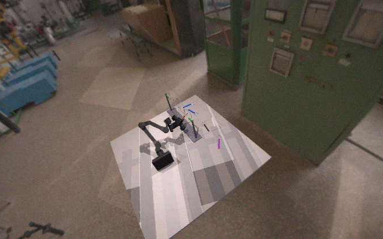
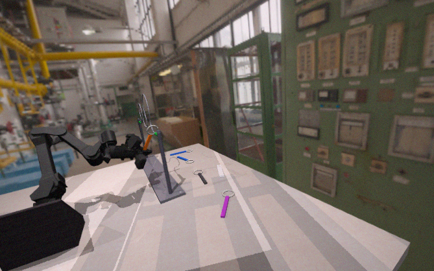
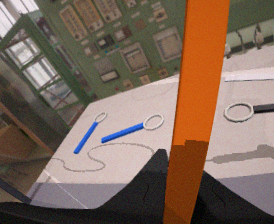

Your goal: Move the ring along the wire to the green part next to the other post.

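Observation:
My gripper [image 1: 181, 120] [image 2: 143, 153] [image 3: 166, 156] is shut on the orange handle [image 1: 182, 118] [image 2: 147, 142] [image 3: 197, 83], which stands steeply up from the fingers. Its ring [image 2: 151, 134] sits at the top of the handle, right beside the green wire part [image 1: 189, 119] [image 2: 156, 133] on the near post [image 1: 195, 132] [image 2: 165, 164]. The far post [image 1: 168, 103] [image 2: 141, 131] stands behind with its own green part [image 1: 166, 96]. The thin grey wire [image 2: 145, 106] loops high between the posts, above the ring. Both posts stand on a grey base plate [image 1: 190, 133] [image 2: 164, 196].
Two blue-handled rings [image 1: 188, 105] [image 2: 178, 153] [image 3: 124, 131] lie behind the base plate. A dark-handled ring [image 1: 205, 127] [image 2: 202, 177] [image 3: 240, 111], a purple-handled ring [image 1: 218, 143] [image 2: 224, 205] and a small white block [image 1: 213, 120] [image 2: 220, 170] lie to its right. The arm's black base [image 1: 162, 160] [image 2: 26, 232] is at the left.

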Controlling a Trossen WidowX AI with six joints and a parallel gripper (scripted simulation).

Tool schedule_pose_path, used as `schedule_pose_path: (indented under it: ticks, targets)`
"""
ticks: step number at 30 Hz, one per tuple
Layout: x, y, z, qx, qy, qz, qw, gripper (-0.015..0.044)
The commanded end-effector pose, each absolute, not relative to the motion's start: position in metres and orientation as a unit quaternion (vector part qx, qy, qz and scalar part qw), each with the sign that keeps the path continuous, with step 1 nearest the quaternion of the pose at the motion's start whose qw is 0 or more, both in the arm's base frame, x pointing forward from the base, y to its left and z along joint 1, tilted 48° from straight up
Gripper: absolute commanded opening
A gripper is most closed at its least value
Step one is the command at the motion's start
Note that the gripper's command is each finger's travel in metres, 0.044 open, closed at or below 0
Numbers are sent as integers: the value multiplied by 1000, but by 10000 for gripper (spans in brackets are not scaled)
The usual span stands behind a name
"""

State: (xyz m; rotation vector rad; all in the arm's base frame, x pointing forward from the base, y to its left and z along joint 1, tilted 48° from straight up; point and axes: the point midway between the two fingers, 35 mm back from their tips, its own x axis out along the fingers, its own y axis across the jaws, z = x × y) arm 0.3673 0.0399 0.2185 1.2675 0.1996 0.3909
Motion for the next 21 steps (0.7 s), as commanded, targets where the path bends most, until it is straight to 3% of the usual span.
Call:
schedule_pose_path:
  ticks: [1, 21]
  targets:
    - [368, 37, 207, 574, 101, 173, 794, -150]
    - [369, 19, 172, 477, 120, 152, 857, -150]
